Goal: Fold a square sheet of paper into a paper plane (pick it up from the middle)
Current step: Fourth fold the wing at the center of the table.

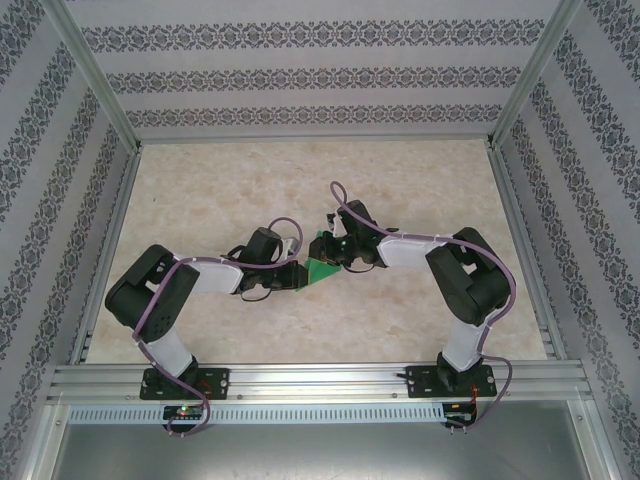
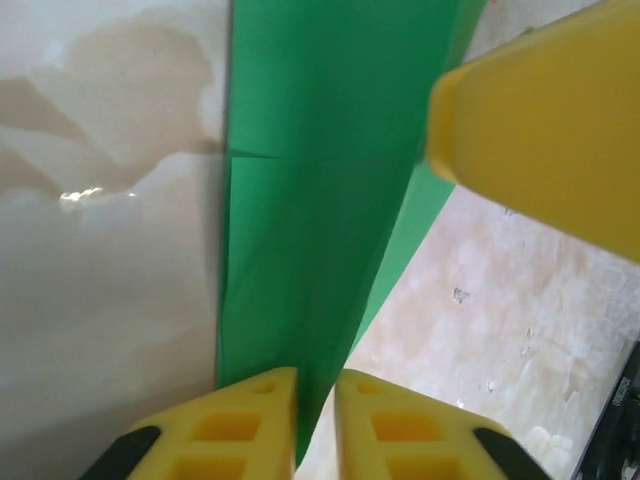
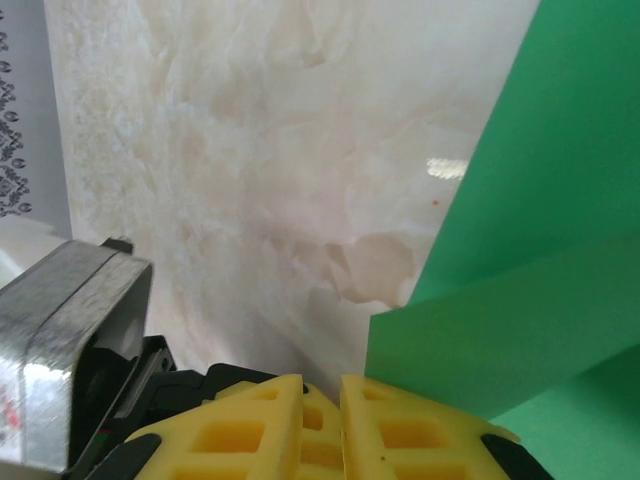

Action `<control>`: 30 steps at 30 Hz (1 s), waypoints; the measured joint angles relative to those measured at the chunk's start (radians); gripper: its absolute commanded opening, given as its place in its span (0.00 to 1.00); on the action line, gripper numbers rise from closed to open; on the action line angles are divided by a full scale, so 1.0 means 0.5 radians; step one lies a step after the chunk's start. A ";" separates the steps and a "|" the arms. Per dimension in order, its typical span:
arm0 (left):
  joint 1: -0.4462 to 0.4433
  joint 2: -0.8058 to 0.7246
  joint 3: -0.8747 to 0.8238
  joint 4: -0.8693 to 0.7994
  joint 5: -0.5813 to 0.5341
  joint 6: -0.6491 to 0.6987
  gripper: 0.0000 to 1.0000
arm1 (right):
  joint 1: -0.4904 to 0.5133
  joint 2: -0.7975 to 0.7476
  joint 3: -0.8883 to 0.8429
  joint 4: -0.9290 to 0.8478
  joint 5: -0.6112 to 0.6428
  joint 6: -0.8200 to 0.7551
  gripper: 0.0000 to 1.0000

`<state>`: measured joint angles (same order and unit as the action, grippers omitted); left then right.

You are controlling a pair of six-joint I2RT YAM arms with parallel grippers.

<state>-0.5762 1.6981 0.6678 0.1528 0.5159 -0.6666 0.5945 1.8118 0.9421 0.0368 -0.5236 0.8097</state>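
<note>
Now, sheet: the square sheet of paper (image 1: 322, 268), partly folded, sits mid-table between my grippers.
Left gripper (image 2: 316, 420): a slit apart, paper edge in the slit; I cannot tell if it grips.
Right gripper (image 3: 322, 410): nearly together, paper just beside it; hold unclear.
Risk: a loose pinch could let the sheet slip and skew the crease.
Surface: smooth marbled table (image 1: 420, 320).
Room: patterned walls (image 1: 300, 75).

The paper (image 2: 300, 250) is matt green, the tabletop (image 2: 100, 260) glossy, the fingers (image 2: 270, 385) yellow plastic.
</note>
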 measured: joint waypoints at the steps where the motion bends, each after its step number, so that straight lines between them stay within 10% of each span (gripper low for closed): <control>1: 0.000 -0.002 0.003 0.001 0.005 -0.001 0.26 | -0.004 0.003 0.000 -0.002 0.001 0.000 0.18; 30: -0.098 -0.131 0.208 -0.415 -0.334 0.438 0.38 | -0.016 0.012 0.050 -0.005 0.003 0.002 0.18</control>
<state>-0.6250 1.6325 0.7715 -0.0547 0.3489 -0.4477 0.5865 1.8179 0.9672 0.0345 -0.5220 0.8104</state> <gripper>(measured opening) 0.381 0.176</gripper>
